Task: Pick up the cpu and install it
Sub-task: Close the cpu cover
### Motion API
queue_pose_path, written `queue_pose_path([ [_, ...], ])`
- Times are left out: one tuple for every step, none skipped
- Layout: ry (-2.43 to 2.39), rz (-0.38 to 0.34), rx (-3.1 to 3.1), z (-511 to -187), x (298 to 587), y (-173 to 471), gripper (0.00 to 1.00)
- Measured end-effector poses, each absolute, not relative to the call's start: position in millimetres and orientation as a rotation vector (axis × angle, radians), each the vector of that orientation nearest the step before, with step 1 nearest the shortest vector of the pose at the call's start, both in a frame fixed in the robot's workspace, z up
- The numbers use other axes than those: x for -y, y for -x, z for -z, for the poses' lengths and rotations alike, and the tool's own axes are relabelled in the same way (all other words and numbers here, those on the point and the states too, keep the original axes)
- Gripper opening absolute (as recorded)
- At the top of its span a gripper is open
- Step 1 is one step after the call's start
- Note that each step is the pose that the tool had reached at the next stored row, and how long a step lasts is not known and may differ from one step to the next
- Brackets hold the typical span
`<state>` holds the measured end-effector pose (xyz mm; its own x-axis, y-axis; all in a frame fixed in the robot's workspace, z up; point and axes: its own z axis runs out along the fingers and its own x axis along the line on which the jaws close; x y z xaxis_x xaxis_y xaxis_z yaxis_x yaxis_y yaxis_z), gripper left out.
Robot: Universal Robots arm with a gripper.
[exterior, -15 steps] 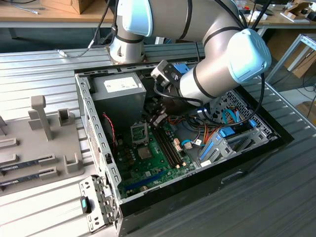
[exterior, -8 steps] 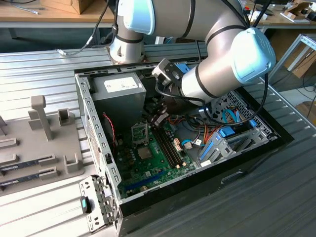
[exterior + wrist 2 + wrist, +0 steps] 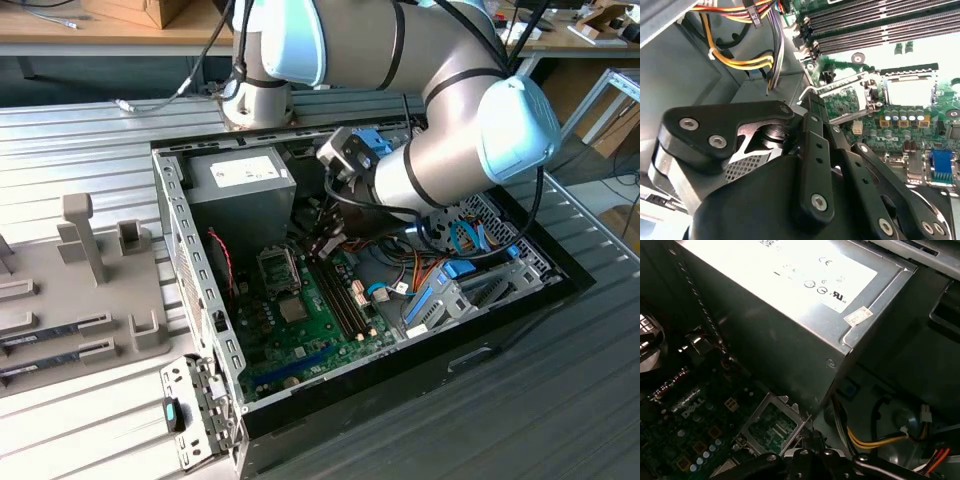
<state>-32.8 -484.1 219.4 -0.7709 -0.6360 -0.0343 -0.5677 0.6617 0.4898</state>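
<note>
We see the gripper (image 3: 811,102) pinched narrow above the motherboard (image 3: 920,135), beside the white-labelled power supply (image 3: 790,315), on a ribbed metal bench (image 3: 560,400).

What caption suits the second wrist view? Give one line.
Black end effector poised near the hinged-open silvery socket cover on the green motherboard.

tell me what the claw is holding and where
Cannot tell: the claw is shut at the edge of the raised cpu socket plate, maybe pinching it.
</note>
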Motion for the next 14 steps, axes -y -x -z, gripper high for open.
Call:
queue_pose_path([
  [-0.986, 0.736, 2.737, -215, 482, 33, 0.11],
  [-0.977, 0.737, 2.74, -212, 479, 33, 0.11],
  [-0.971, 0.739, 2.742, -209, 478, 33, 0.11],
  [-0.966, 0.739, 2.744, -207, 477, 33, 0.11],
  [-0.962, 0.74, 2.745, -206, 477, 33, 0.11],
  [-0.958, 0.74, 2.747, -204, 477, 33, 0.11],
  [-0.954, 0.741, 2.749, -203, 477, 33, 0.11],
  [-0.95, 0.742, 2.75, -201, 476, 33, 0.11],
  [-0.945, 0.742, 2.752, -200, 476, 33, 0.11],
  [-0.938, 0.743, 2.755, -198, 476, 33, 0.11],
  [-0.935, 0.744, 2.757, -197, 475, 33, 0.11],
  [-0.933, 0.744, 2.757, -197, 475, 33, 0.11],
  [-0.932, 0.745, 2.758, -197, 475, 35, 0.11],
  [-0.933, 0.747, 2.758, -196, 475, 35, 0.11],
])
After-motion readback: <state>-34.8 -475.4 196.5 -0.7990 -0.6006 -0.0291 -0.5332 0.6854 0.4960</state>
